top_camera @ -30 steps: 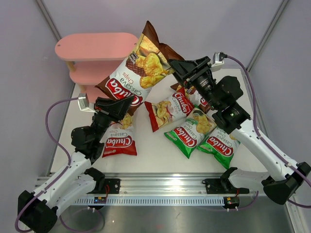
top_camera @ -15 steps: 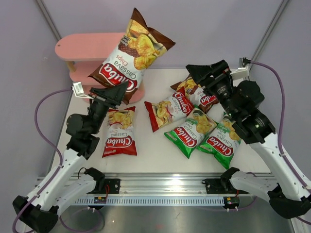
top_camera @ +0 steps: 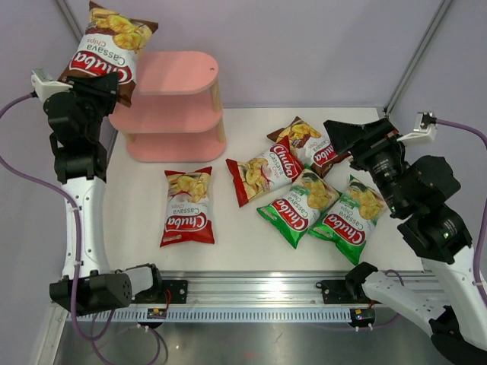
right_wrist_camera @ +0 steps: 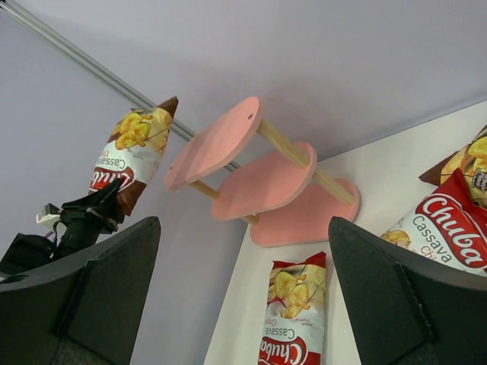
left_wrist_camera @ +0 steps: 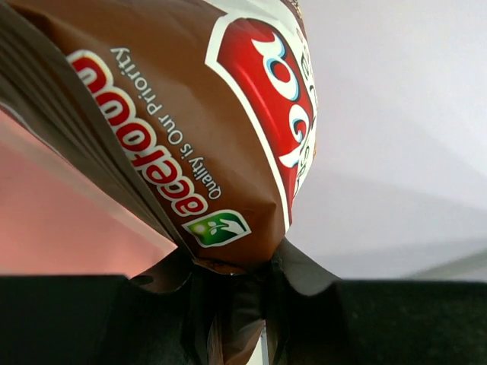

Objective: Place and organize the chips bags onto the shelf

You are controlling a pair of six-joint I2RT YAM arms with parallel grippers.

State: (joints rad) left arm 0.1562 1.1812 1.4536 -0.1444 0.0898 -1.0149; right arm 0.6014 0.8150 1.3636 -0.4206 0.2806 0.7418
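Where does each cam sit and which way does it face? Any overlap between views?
Top external: above and behind the bases, looking down on the table; left gripper holds a brown bag up beside the shelf, right gripper hangs above the table.
Left wrist: looks along its fingers at the pinched bag bottom, shelf behind.
Right wrist: looks between its open fingers across the table toward shelf and left gripper.
Shared: top and right wrist both show shelf, held bag and a red-white bag.

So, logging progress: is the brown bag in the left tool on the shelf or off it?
Off it. The left tool grips the brown bag by one end, in the air left of the shelf, touching no board.
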